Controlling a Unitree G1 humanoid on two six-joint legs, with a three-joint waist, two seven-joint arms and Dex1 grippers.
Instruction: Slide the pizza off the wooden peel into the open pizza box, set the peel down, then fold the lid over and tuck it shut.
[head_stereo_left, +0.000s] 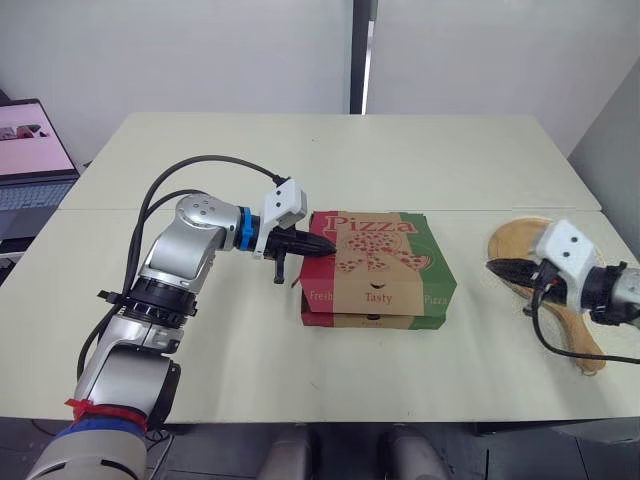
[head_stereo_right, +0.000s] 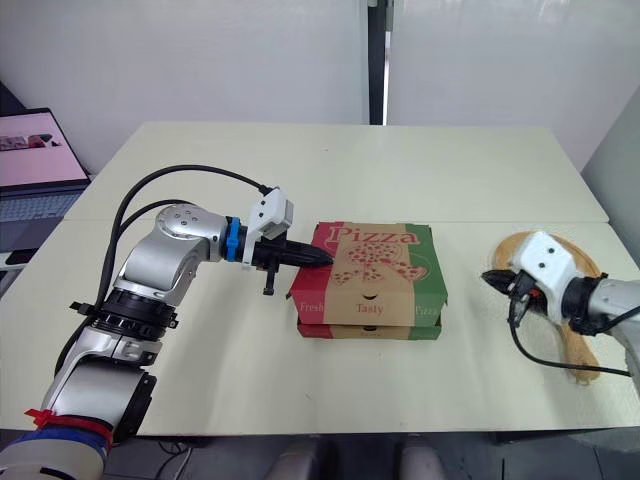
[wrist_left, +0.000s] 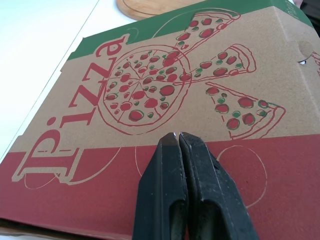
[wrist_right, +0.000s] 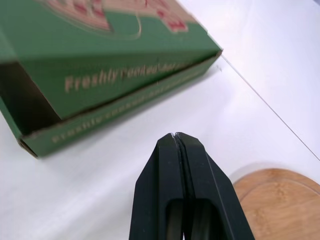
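Note:
The pizza box (head_stereo_left: 378, 268) lies in the middle of the table with its printed lid (wrist_left: 190, 85) folded down over it. My left gripper (head_stereo_left: 322, 243) is shut, its tips resting on the lid's red left edge. The wooden peel (head_stereo_left: 548, 290) lies flat on the table at the right, bare of pizza. My right gripper (head_stereo_left: 495, 266) is shut with nothing in it, hovering at the peel's near-left edge, a gap away from the box's green side (wrist_right: 110, 75). The pizza is hidden.
A laptop (head_stereo_left: 35, 155) stands open on a separate surface at the far left. The cream table (head_stereo_left: 330, 150) stretches away behind the box. A seam line (head_stereo_left: 520, 211) runs across the tabletop behind the box and peel.

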